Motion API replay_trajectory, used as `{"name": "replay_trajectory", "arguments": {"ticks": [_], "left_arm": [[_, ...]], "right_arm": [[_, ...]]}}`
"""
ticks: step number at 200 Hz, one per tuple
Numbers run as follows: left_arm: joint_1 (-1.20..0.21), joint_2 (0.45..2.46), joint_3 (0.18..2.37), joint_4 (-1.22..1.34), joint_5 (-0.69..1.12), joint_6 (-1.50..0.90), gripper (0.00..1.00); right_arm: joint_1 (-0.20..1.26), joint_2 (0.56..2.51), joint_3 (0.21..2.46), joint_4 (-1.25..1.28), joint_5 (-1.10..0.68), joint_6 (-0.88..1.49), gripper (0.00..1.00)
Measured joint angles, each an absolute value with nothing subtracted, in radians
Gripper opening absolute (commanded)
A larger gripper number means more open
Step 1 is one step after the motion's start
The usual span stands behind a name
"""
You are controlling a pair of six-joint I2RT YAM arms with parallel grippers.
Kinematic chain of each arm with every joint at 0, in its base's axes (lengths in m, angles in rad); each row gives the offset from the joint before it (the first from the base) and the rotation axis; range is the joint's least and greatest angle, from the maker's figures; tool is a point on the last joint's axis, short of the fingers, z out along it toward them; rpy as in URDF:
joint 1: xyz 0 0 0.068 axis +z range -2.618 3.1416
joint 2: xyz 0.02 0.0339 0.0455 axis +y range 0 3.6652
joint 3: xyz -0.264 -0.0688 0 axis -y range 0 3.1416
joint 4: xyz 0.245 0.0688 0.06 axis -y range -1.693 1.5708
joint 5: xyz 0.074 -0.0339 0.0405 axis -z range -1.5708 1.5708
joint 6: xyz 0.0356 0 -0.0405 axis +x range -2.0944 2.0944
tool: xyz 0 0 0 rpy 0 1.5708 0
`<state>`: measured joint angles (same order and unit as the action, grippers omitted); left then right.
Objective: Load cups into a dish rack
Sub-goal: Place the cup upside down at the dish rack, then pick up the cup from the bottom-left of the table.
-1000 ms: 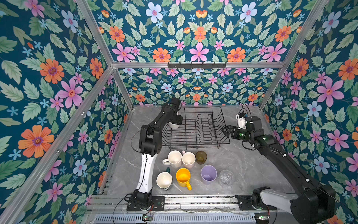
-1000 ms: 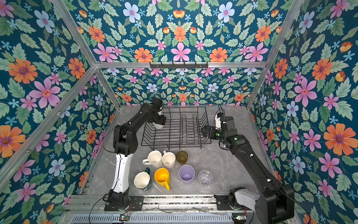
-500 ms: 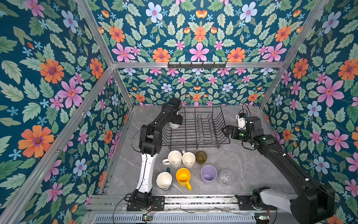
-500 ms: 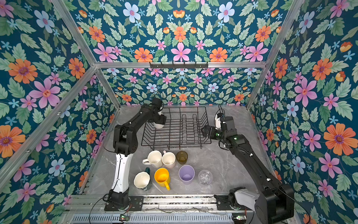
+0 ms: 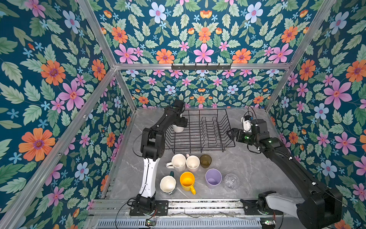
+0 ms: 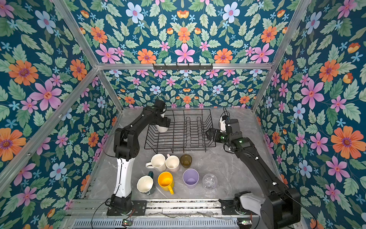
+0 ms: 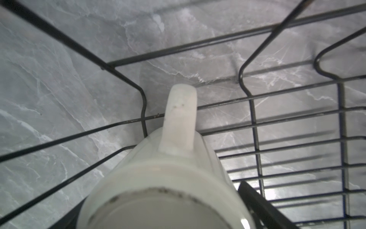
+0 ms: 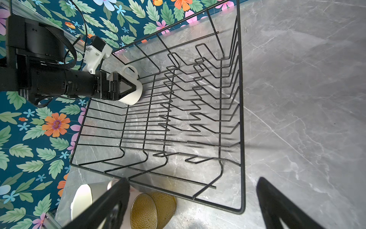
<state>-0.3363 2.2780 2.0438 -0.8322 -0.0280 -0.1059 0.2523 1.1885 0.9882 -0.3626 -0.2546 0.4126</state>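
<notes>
The black wire dish rack (image 5: 198, 147) (image 6: 178, 147) stands at the back of the grey table. In its far left corner a white mug (image 5: 178, 129) (image 8: 131, 95) rests upside down on the wires (image 7: 251, 97), handle pointing away from the wrist. My left gripper (image 5: 179, 124) (image 8: 128, 87) stands open round it, fingers either side. My right gripper (image 5: 230, 134) (image 8: 192, 184) hovers open and empty at the rack's right rim. In front of the rack stand a cream mug (image 5: 178, 161), pink mug (image 5: 192, 162), olive glass (image 5: 205, 160), green mug (image 5: 168, 184), yellow mug (image 5: 187, 180), lilac tumbler (image 5: 213, 178) and clear glass (image 5: 231, 180).
Flowered walls close in the table on three sides, with a hook rail (image 5: 201, 66) high on the back wall. Both arm bases sit on a metal rail (image 5: 198, 206) along the front edge. Bare table lies right of the rack and the cups.
Both arms stay where they were. The white mug still sits in the rack's far left corner; the left jaws look slightly wider round it.
</notes>
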Motion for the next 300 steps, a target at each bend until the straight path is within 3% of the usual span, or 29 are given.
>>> {"name": "replay_trajectory", "arguments": {"ticks": [96, 182, 232, 300], "left_arm": [[-0.331, 2.059, 1.901, -0.744, -0.02, -0.134, 1.0], [-0.331, 1.454, 1.373, -0.692, -0.079, -0.235, 0.94], [-0.333, 1.182, 1.113, -0.847, -0.071, -0.32, 0.83], [-0.34, 0.953, 0.959, -1.017, 0.036, -0.444, 0.57]], "right_arm": [[0.253, 1.188, 0.99, -0.363, -0.257, 0.413, 0.99], [0.253, 1.195, 1.018, -0.37, -0.253, 0.403, 0.99], [0.253, 1.219, 1.05, -0.378, -0.25, 0.382, 0.99], [0.253, 1.227, 1.055, -0.4, -0.25, 0.371, 0.99]]}}
